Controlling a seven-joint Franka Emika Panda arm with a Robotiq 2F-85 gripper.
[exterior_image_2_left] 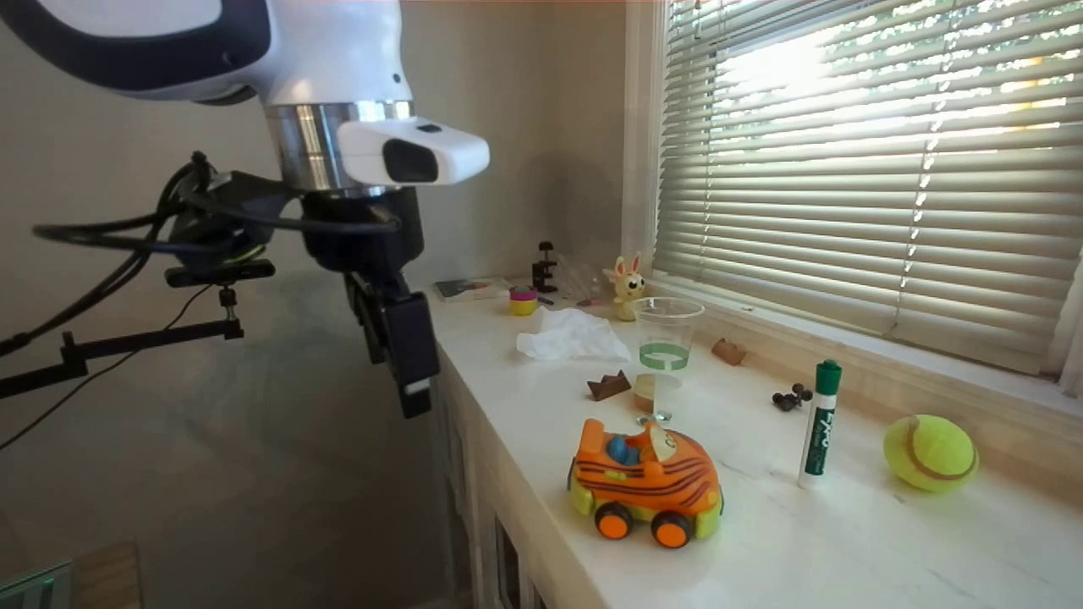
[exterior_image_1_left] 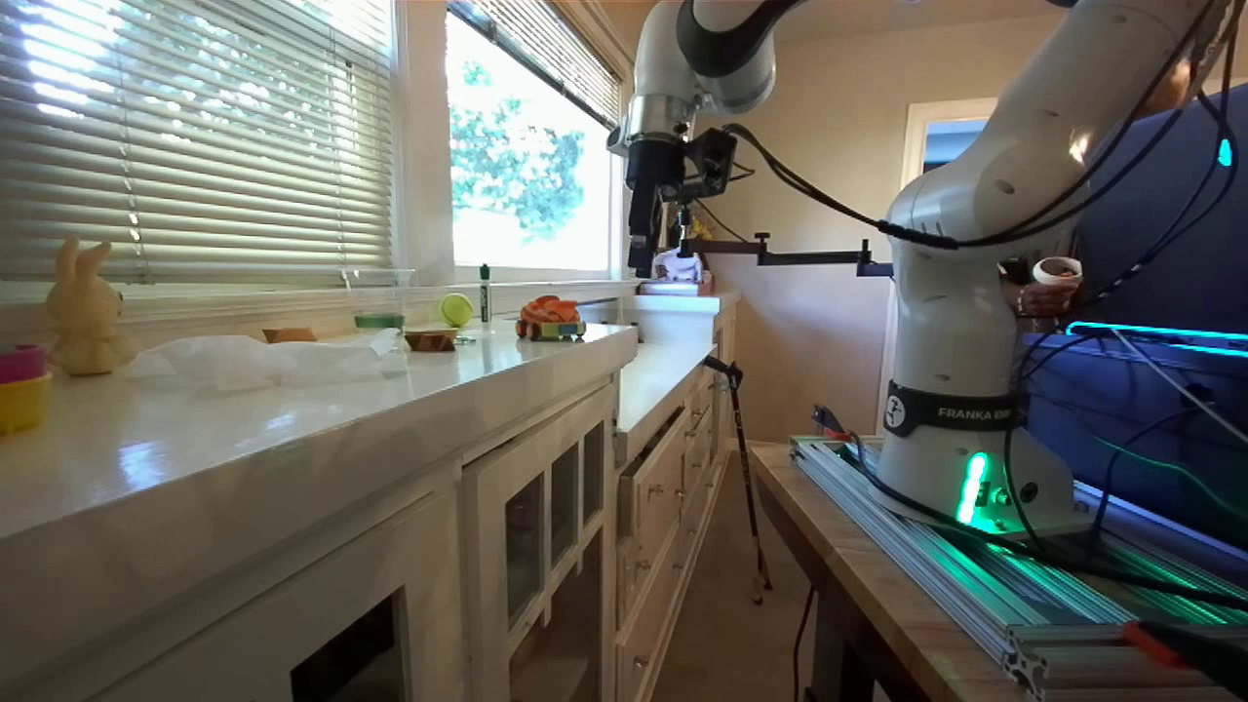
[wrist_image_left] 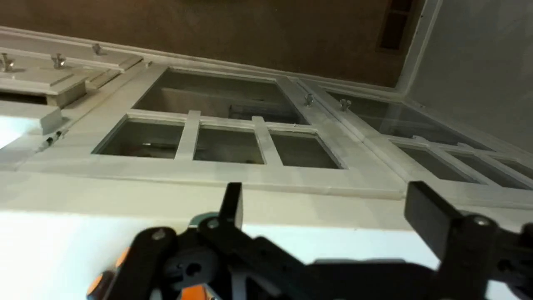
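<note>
Exterior views share the counter (exterior_image_2_left: 804,550) from opposite directions; the wrist view faces cabinets (wrist_image_left: 266,175).

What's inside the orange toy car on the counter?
In an exterior view, a blue shape shows in the open top of the orange toy car. The shape's lower part and whatever lies beneath cannot be seen: the striped side covers them.

My gripper (wrist_image_left: 327,200): mostly black. I record the toy car (exterior_image_2_left: 668,480) as orange with dark wavy stripes, yellow-green base, black wheels, orange hubs. Marker (exterior_image_2_left: 819,427): white barrel, green cap, dark green label. Tennis ball (exterior_image_2_left: 931,452): yellow-green, brownish seam. Cup (exterior_image_2_left: 667,338): clear, green band. Rabbit figure (exterior_image_2_left: 627,288): cream, pinkish inner ears. Counter (exterior_image_2_left: 812,545): white, faint grey veining.
</note>
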